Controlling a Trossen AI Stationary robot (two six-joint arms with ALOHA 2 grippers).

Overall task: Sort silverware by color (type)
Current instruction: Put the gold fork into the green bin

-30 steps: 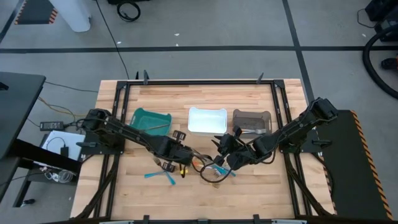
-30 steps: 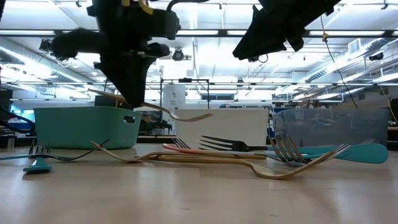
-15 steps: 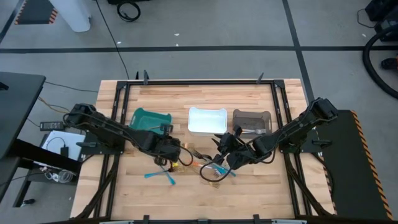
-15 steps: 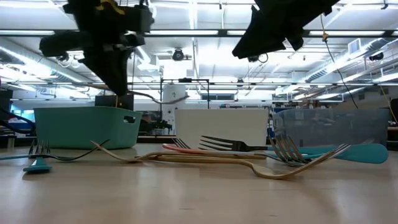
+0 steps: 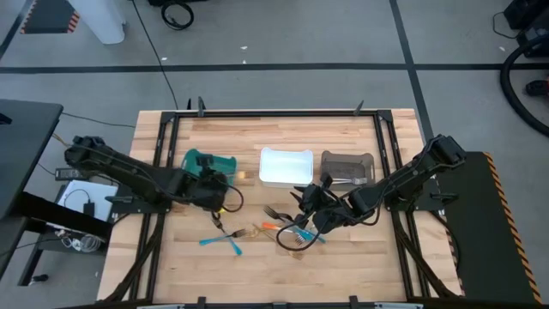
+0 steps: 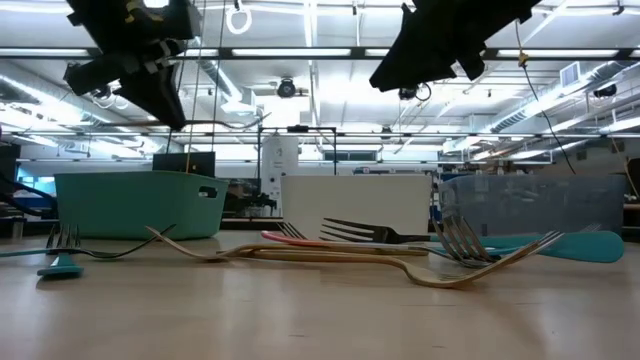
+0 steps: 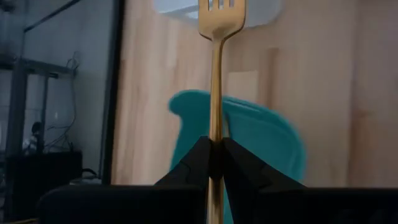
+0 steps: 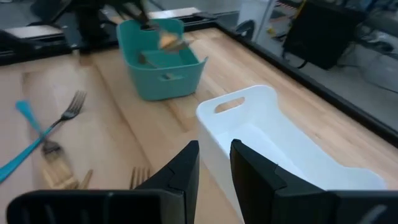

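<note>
Golden fork (image 7: 215,93) clamped in left pincer (image 7: 215,152).

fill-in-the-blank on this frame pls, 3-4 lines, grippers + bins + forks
1. The left gripper is shut on a gold ____.
2. That gripper hangs over the ____ bin.
3. Between the teal bin and the grey bin stands the ____ bin.
4. The right gripper holds ____ above the loose forks on the table.

Missing words: fork; teal; white; nothing
</note>
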